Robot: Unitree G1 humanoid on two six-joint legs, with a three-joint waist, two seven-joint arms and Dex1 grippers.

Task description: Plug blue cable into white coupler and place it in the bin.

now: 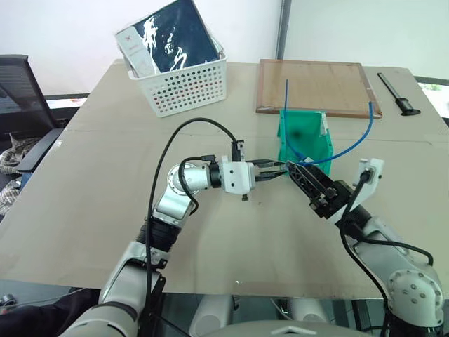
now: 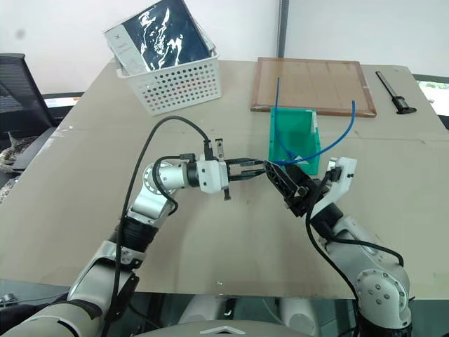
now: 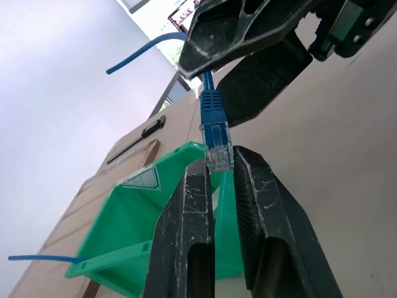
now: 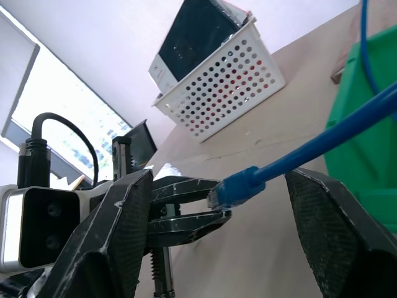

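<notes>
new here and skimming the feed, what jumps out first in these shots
The two hands meet mid-table in front of the green bin: the right hand has the blue cable between its fingers, plug pointing at the left hand. Behind, at the table's left, stands a white perforated basket.

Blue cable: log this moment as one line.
blue cable plug between left gripper fingers | right gripper around cable behind plug | bin behind
</notes>
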